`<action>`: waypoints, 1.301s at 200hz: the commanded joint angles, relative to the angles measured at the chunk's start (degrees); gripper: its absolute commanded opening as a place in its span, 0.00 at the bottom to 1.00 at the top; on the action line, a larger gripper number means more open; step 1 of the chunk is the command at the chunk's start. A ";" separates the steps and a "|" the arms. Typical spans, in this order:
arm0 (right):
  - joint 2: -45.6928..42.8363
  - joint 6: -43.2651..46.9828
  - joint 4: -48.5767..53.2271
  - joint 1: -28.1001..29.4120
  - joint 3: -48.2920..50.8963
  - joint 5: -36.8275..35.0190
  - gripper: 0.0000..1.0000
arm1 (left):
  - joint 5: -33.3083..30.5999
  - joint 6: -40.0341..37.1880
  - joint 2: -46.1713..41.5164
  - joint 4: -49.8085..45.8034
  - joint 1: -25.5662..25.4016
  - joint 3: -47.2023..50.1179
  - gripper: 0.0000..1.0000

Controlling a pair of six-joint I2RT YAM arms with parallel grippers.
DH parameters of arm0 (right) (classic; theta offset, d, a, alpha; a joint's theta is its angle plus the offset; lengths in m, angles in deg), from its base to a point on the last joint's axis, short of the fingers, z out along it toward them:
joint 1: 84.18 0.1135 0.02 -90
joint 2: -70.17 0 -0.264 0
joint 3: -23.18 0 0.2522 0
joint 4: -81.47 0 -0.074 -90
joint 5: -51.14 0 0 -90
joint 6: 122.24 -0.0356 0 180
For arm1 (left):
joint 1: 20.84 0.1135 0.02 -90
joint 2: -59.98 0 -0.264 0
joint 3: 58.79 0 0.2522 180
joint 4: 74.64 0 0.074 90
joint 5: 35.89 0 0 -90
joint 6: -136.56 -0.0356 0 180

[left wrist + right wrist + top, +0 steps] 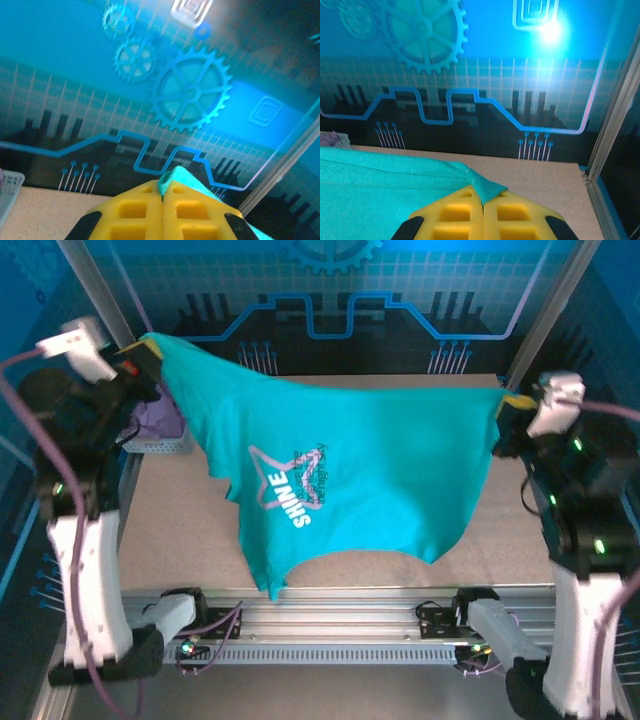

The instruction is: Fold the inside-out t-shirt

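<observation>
Teal t-shirt is hanging taut between the left gripper and right gripper, each clenching a small pinch at its jaw tips, likely slipping if tension rises.

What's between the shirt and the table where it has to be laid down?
Nothing visible. The t-shirt hangs stretched between the left claw and right claw over the table; the visible surface is bare, the part under the shirt hidden. A basket with a purple cloth sits at the left edge.
</observation>
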 commanded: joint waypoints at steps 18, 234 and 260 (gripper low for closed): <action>24.49 -2.32 -20.16 2.25 2.06 -7.44 0.02 | -6.78 -0.45 24.23 14.57 -3.78 0.12 0.03; 42.68 -18.93 -12.42 12.92 29.27 1.89 0.51 | -1.28 13.01 38.24 33.36 -30.00 36.13 0.59; 52.75 -18.93 -10.61 13.23 22.12 4.38 0.51 | -1.87 14.01 42.77 33.42 -25.98 35.16 0.58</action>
